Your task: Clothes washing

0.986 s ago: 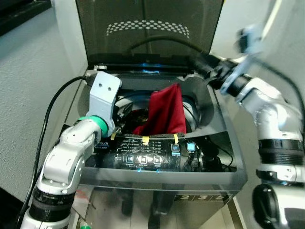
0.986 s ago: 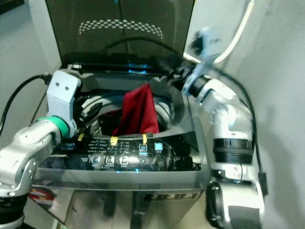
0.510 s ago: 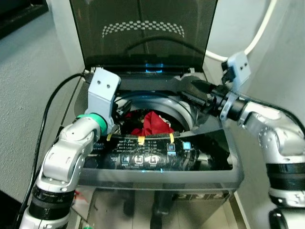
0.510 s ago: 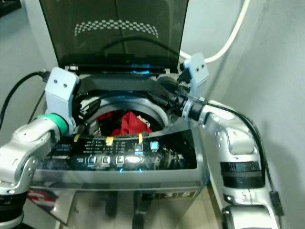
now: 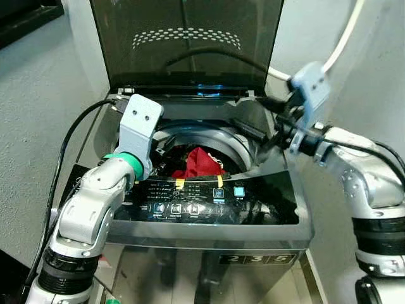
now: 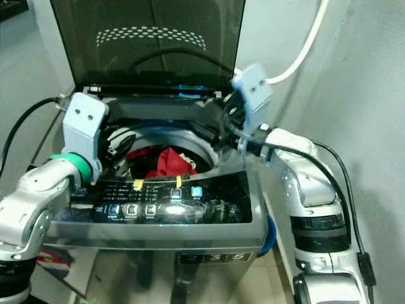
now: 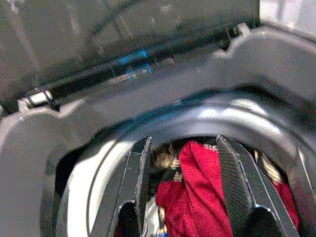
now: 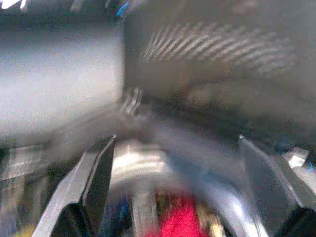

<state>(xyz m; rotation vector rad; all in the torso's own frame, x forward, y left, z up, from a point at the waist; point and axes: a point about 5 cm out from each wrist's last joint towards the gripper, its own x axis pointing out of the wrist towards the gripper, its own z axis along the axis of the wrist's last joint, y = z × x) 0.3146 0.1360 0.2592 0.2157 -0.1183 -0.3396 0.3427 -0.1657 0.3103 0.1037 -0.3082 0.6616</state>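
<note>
A red garment (image 5: 201,161) lies crumpled in the drum of the top-loading washing machine, whose dark lid (image 5: 186,44) stands open. My left gripper (image 5: 166,144) hovers at the drum's left rim, open. In the left wrist view the red garment (image 7: 202,197) shows beyond the spread fingers (image 7: 138,168), untouched. My right gripper (image 5: 259,119) hangs over the drum's back right rim, open, with nothing between its fingers (image 8: 101,168).
The lit control panel (image 5: 190,206) runs along the machine's front edge. A white hose (image 5: 342,44) climbs the wall at the back right. A black cable (image 5: 69,139) loops beside my left arm. Walls stand close on both sides.
The red garment, which hung above the opening one second ago, has dropped into the drum. My right gripper has swung around near the back right rim. The camera has shifted slightly.
</note>
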